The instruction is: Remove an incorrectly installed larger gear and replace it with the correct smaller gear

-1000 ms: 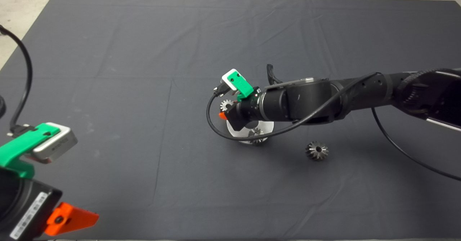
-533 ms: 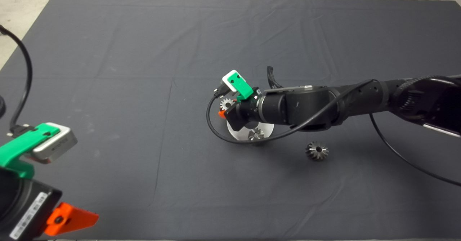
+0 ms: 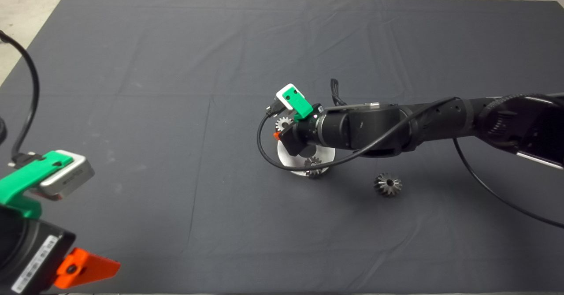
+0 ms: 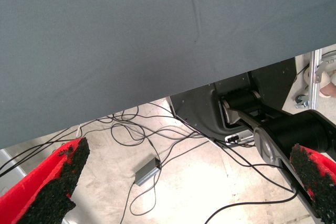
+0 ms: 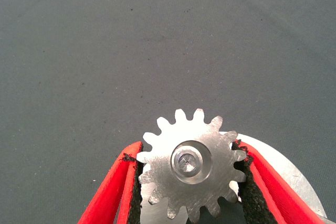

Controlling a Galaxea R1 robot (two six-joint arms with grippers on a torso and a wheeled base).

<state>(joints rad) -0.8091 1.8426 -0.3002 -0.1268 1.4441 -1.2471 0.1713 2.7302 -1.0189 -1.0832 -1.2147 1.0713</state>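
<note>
Over the middle of the dark mat (image 3: 132,65), my right gripper (image 3: 278,132) is clenched on the smaller gear (image 5: 191,164), its black pads (image 5: 251,190) pressing the teeth on both sides. The grey spur gear lies flat between my fingers, its centre hub facing the wrist camera, and it overlaps the edge of the round silver base plate (image 5: 294,177) beneath it. From above, the same gear (image 3: 283,122) peeks out beside my green wrist camera mount (image 3: 296,101) at the far rim of the plate (image 3: 286,156), where another small gear (image 3: 313,162) sits near the plate's nearer edge. The larger gear (image 3: 387,184), flared and dark, lies on the mat well apart from the plate, toward the side my right arm reaches in from. My left gripper (image 3: 88,266) waits at the lower left corner of the mat, its fingers (image 4: 50,182) spread wide and holding nothing, above a floor strewn with cables (image 4: 157,145).
</note>
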